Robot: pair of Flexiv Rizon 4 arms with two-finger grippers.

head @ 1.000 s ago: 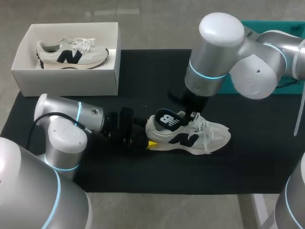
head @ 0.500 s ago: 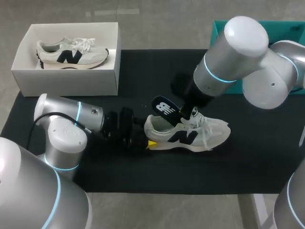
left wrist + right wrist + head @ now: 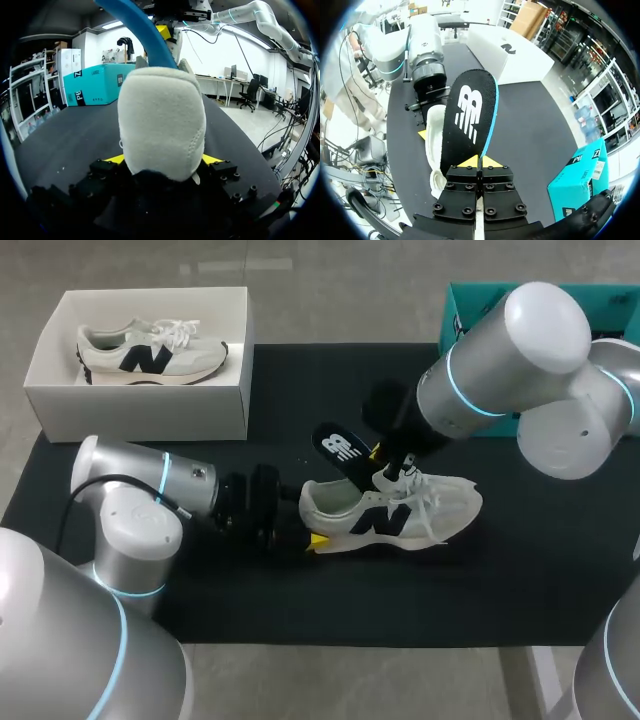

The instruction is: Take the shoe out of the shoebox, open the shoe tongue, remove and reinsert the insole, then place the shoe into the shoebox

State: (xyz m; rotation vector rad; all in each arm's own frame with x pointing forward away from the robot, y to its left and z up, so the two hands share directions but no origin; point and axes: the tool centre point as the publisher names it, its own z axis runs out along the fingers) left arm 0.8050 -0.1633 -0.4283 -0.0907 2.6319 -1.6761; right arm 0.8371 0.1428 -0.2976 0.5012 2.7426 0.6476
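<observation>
A cream sneaker [image 3: 390, 515] with a dark logo stands upright on the black mat [image 3: 300, 610]. My left gripper [image 3: 312, 538] is shut on its heel [image 3: 162, 120], with a yellow fingertip [image 3: 116, 159] pressed to each side. My right gripper [image 3: 376, 452] is shut on the side edge of the black insole [image 3: 338, 448]. The insole [image 3: 467, 115] stands mostly clear of the shoe opening, its toe end still low by the collar. From the left wrist its blue underside [image 3: 137, 27] rises above the heel. The white shoebox [image 3: 140, 410] stands at the back left.
A second matching sneaker [image 3: 150, 352] lies inside the shoebox. A teal box [image 3: 470, 310] stands at the mat's back right, behind my right arm. My left arm lies low along the mat's left part. Bare mat stretches along the front.
My right gripper has risen and drawn the insole up and back out of the shoe. The shoe has shifted slightly left. My left gripper has stayed on the heel.
</observation>
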